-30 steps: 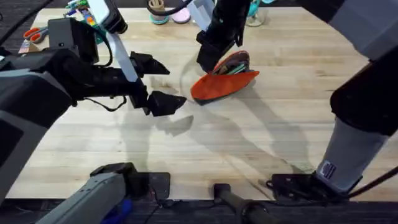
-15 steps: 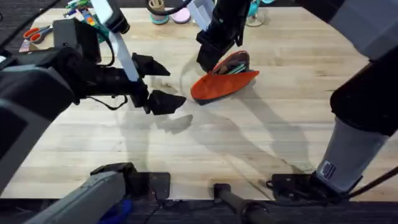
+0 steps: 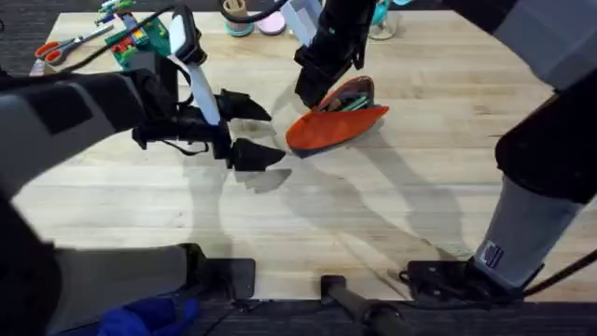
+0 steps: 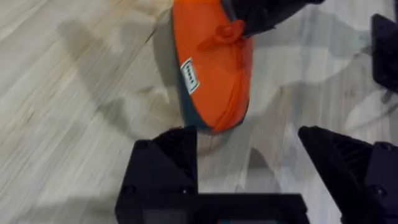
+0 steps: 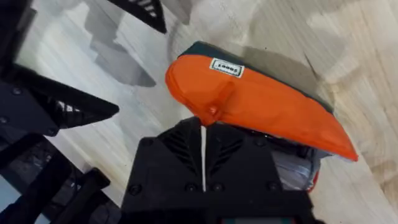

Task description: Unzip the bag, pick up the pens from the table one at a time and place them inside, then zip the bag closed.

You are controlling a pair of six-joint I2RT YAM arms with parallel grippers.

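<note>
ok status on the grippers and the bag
Left gripper open, empty, just short of the bag. Right gripper shut on zipper pull. Bag gaping, pens inside. Nothing between.

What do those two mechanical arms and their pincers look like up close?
Both arms are black and grey. The left gripper has two black wedge-shaped fingers tapering to points, a white part on its wrist and thin black cables. The right gripper is black too, with fine ribbing on its finger blocks.
</note>
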